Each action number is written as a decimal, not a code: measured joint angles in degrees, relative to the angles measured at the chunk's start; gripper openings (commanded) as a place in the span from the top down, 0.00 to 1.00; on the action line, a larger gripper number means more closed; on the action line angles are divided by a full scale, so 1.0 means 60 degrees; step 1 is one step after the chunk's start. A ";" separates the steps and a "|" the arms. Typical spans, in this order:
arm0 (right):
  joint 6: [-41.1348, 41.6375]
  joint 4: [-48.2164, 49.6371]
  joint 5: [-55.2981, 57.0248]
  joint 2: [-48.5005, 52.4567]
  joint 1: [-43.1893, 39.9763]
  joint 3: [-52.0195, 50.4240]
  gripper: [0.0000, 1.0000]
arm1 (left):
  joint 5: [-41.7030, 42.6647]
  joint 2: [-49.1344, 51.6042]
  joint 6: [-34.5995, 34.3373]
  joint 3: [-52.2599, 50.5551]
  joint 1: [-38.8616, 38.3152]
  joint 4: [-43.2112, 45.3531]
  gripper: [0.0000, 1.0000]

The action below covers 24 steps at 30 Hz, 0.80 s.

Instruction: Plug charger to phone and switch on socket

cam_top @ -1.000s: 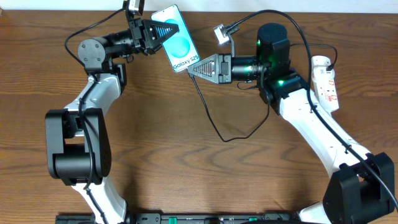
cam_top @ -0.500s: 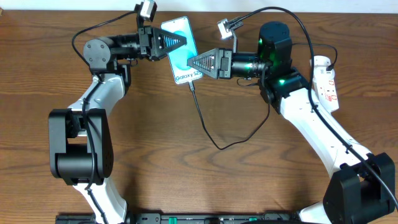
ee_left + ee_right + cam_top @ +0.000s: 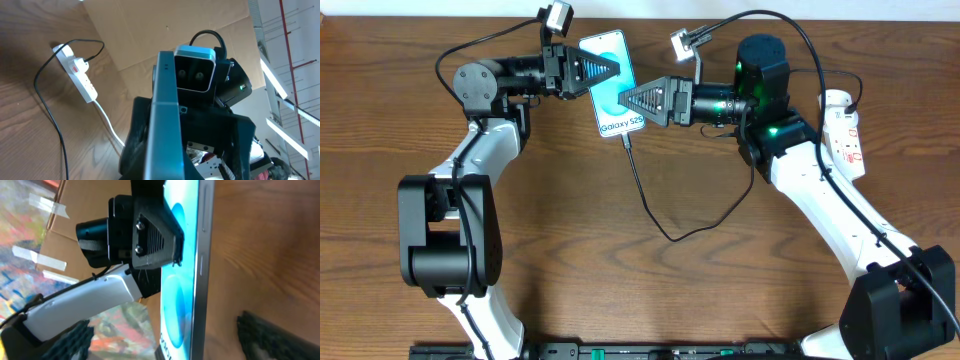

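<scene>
Overhead view: phone (image 3: 617, 113) near the far edge of the table (image 3: 570, 260), screen up; long axis runs far-to-near, the near end swung slightly right; left gripper (image 3: 613, 68) clamped on it from the left, across screen and back; right gripper (image 3: 626, 99) spread wide from the right, its fingers (image 3: 272, 336) straddling the phone without contact in the right wrist view; charger (image 3: 650, 205) meets the phone's near short edge, seating unclear, then loops over bare wood between the arms; socket (image 3: 844, 130) at the right edge, well apart.
</scene>
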 measured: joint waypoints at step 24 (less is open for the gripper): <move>-0.0685 -0.1326 0.0069 0.0000 -0.1381 0.0011 0.01 | 0.0321 0.0000 0.0026 0.0000 0.0871 -0.0022 0.93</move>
